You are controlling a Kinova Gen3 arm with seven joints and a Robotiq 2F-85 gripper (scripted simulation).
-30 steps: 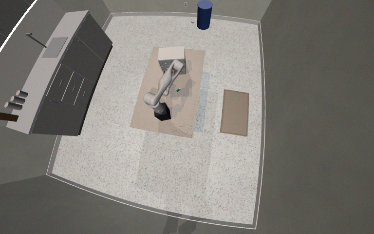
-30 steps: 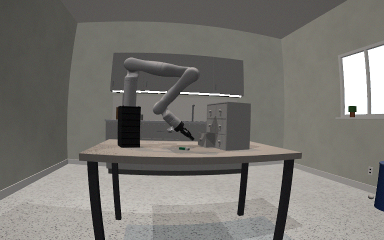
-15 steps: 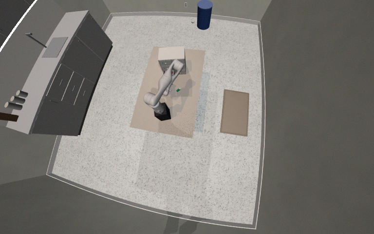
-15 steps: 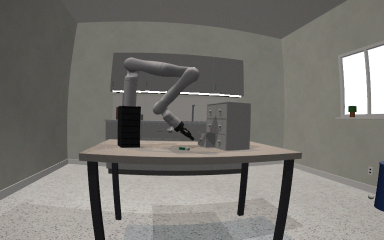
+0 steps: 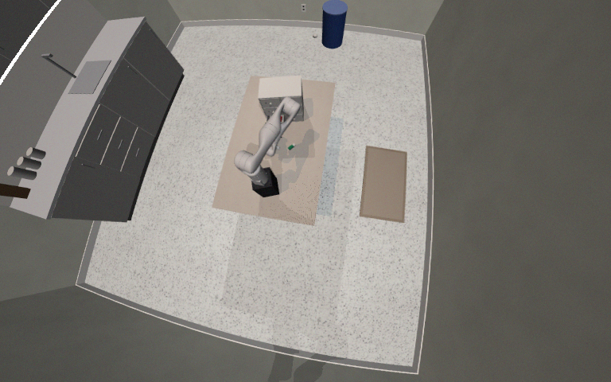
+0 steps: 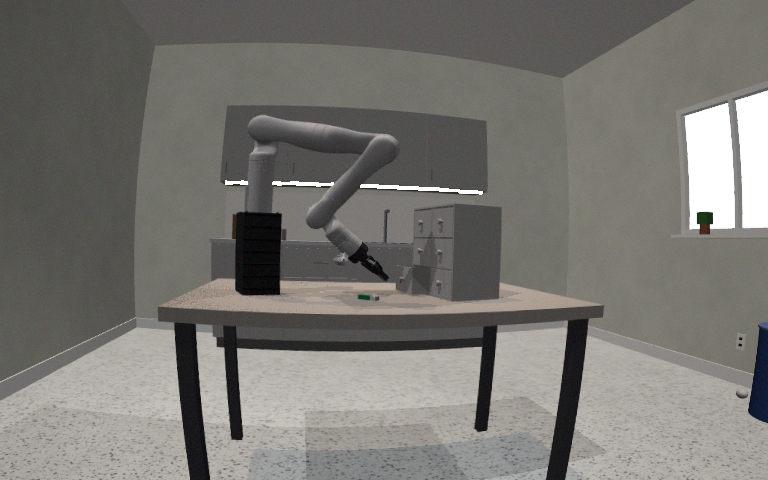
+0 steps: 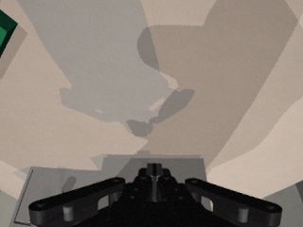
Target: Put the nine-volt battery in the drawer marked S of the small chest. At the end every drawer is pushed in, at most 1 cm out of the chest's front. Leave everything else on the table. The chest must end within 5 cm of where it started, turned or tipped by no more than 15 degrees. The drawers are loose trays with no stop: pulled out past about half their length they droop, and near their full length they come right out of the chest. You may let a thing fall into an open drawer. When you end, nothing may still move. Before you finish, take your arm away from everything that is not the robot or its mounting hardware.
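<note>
The nine-volt battery (image 6: 368,296), green with a white end, lies flat on the table in front of the chest; it also shows in the overhead view (image 5: 290,146) and at the left edge of the wrist view (image 7: 6,33). The small grey chest (image 6: 456,251) (image 5: 280,95) stands at the table's far end. One bottom drawer (image 6: 410,280) stands pulled out toward the arm. My gripper (image 6: 381,274) is shut and empty, tilted down, hovering above the table between the battery and the open drawer. In the wrist view its closed fingers (image 7: 151,170) point at the open drawer. The drawer marks are too small to read.
The arm's black pedestal (image 6: 257,252) (image 5: 266,182) stands on the table's left part. The table's front edge (image 6: 379,314) runs close to the battery. A blue barrel (image 5: 334,23) stands on the floor, far from the table.
</note>
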